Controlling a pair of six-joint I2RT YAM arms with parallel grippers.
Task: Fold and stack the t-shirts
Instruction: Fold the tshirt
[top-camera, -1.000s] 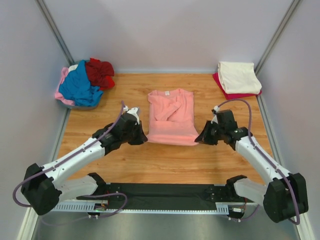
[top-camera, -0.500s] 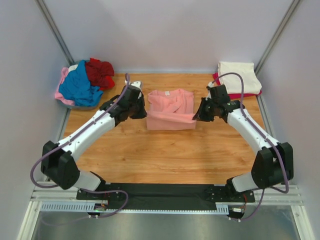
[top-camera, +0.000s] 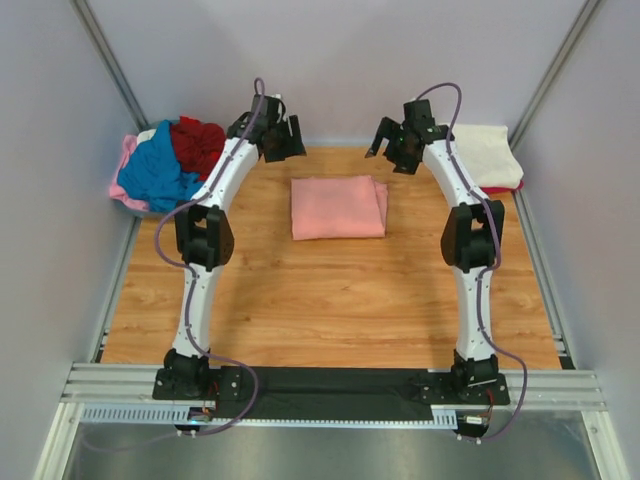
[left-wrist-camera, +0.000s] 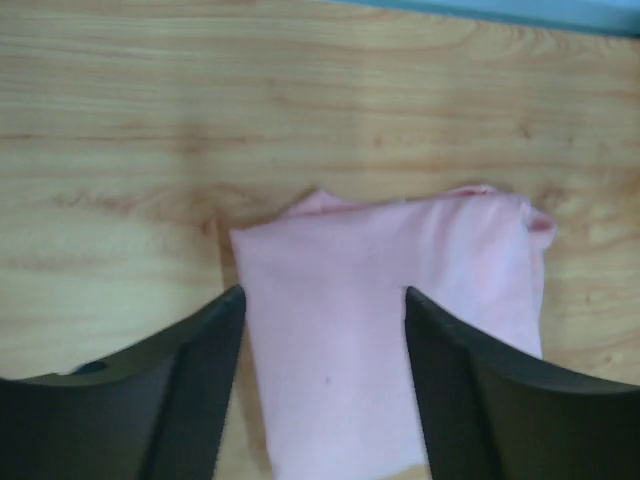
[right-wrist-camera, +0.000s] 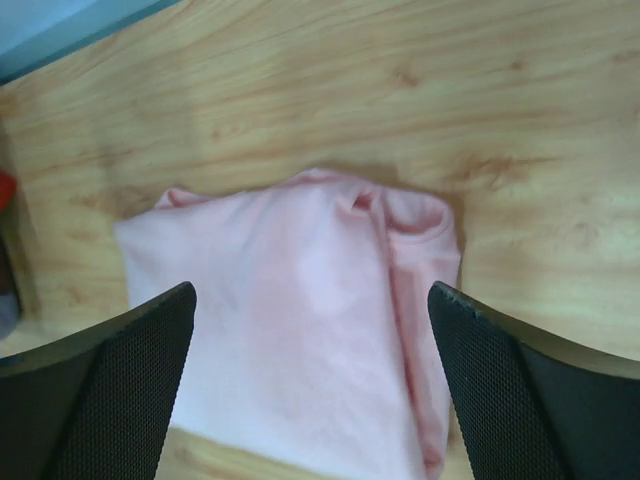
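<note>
both jaws spread, empty, not touching pink t-shirt

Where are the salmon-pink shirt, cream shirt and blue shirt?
salmon-pink shirt (top-camera: 337, 208): top external view, centre of its folded top face.
cream shirt (top-camera: 488, 152): top external view, its bare top face.
blue shirt (top-camera: 155, 178): top external view, middle of its bunched cloth.
</note>
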